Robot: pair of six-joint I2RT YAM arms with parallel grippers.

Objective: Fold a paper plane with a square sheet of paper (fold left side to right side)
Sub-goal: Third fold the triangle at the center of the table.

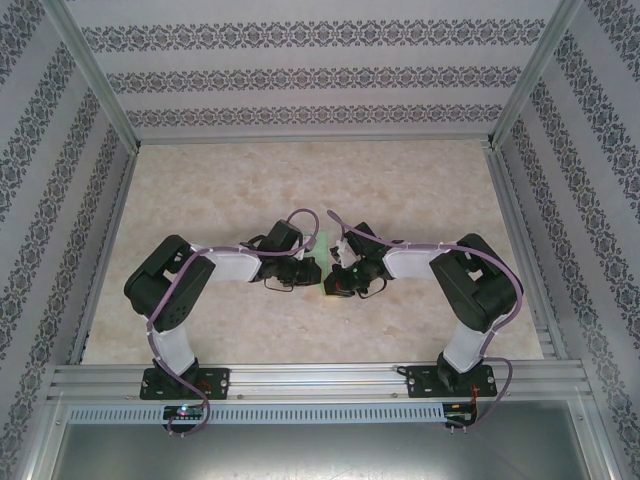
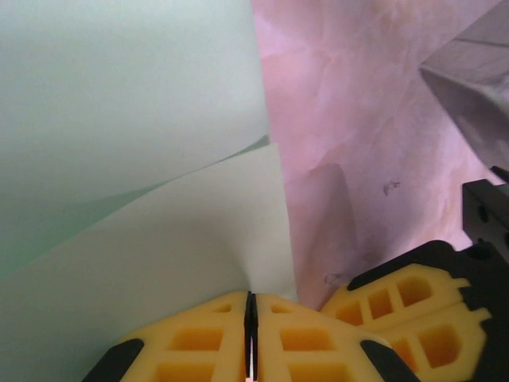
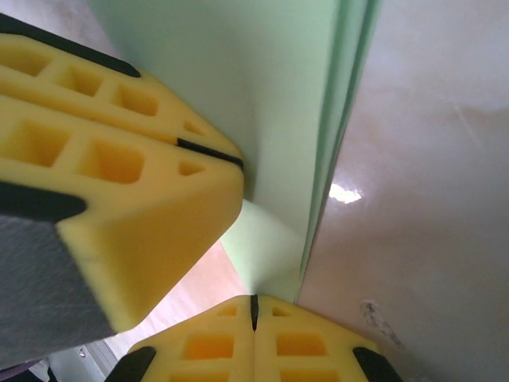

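Left gripper and right gripper jaws clenched on the sheet of paper, bowed up between them at centre of surface; I fear unequal pull could skew the layers or tear it.

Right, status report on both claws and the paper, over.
Left claw shut on the green paper sheet. Right claw shut on it too. Sheet doubled over, claws crowding each other.
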